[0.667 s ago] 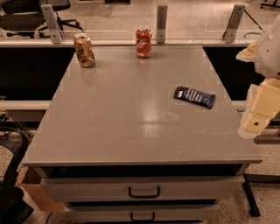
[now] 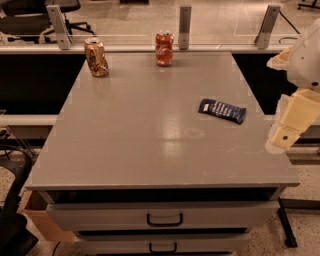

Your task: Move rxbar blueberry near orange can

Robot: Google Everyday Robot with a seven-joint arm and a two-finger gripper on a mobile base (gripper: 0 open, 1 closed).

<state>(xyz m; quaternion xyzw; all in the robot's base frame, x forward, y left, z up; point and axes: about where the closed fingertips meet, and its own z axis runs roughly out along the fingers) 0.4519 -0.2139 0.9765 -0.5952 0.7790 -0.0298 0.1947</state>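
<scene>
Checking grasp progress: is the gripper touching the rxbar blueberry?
Apart. The camera view shows bare table between the rxbar blueberry and the gripper at the right edge.

Big grey table [image 2: 145, 150] fills mid-frame, red can [image 2: 164, 48] sitting at its top edge near center, drawers [image 2: 100, 218] with black handles below, office chair [image 2: 27, 12] upper left.

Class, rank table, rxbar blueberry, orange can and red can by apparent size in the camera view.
1. The table
2. The orange can and rxbar blueberry: too alike to rank
3. The red can: slightly smaller, but farther back
The claw hangs beside the table's right edge.
</scene>
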